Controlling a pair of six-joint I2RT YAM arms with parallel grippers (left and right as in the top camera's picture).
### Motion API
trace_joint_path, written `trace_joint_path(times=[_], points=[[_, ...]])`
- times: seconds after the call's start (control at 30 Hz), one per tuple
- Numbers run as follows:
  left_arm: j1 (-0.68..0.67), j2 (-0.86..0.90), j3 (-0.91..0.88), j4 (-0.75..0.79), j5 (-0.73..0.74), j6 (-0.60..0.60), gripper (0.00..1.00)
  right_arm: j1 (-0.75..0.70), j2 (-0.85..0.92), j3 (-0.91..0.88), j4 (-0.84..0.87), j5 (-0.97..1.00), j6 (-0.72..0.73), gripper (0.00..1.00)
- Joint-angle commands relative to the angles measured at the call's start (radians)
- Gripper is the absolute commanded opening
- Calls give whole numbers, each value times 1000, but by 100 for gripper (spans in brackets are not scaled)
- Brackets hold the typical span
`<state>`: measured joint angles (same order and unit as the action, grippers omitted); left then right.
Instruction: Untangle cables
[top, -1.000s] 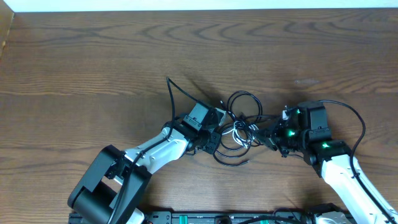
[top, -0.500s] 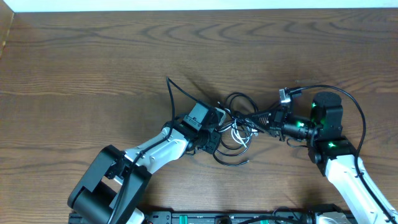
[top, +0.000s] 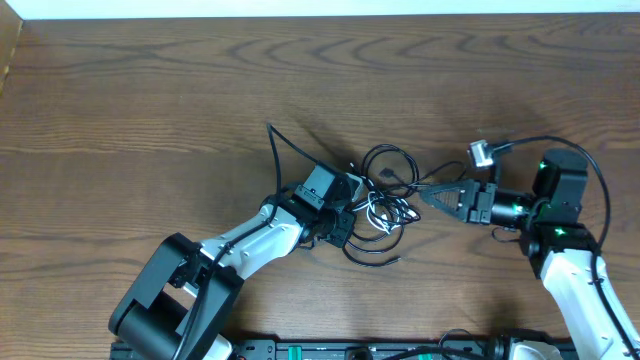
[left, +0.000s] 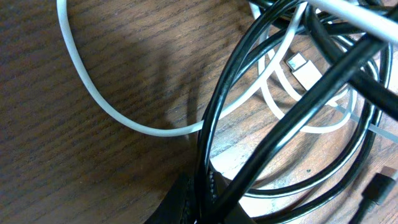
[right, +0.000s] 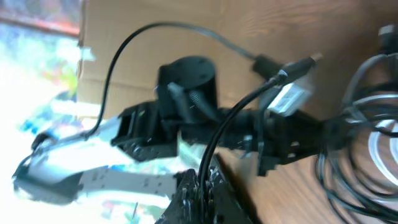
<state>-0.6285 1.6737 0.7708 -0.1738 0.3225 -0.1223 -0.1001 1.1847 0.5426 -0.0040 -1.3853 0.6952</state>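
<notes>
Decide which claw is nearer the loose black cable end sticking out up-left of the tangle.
Left. The left claw sits just down-left of that cable end, at the left edge of the tangle; the right claw is on its far side, farther right.

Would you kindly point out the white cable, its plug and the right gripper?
white cable (left: 158, 132): left wrist view, bottom of curve.
plug (left: 303, 67): left wrist view, connector body.
right gripper (top: 424, 196): overhead view, between its fingertips.

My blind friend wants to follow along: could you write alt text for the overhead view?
Seen from above, a tangle of black and white cables lies on a brown wooden table, with a robot arm reaching in from each side. The left claw grips the tangle's left edge, and the right claw pinches its right edge.
</notes>
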Motion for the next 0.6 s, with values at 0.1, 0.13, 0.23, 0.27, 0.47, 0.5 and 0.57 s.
trace_joint_path(times=[0.1, 0.13, 0.23, 0.27, 0.47, 0.5, 0.57], points=[[6, 16, -16, -3, -21, 13, 8, -30, -2, 4, -60, 335, -39, 1], [6, 16, -16, -3, -21, 13, 8, -30, -2, 4, -82, 447, -44, 1], [6, 16, -16, -3, -21, 13, 8, -30, -2, 4, -131, 608, -85, 1], [6, 16, -16, -3, -21, 13, 8, -30, -2, 4, -157, 667, -101, 1], [6, -24, 3, -3, -21, 14, 8, -30, -2, 4, -264, 863, -218, 1], [6, -45, 11, -3, -21, 14, 8, -30, -2, 4, -265, 863, -235, 1], [6, -92, 26, 1, -21, 14, 8, -30, -2, 4, -264, 863, -249, 3]])
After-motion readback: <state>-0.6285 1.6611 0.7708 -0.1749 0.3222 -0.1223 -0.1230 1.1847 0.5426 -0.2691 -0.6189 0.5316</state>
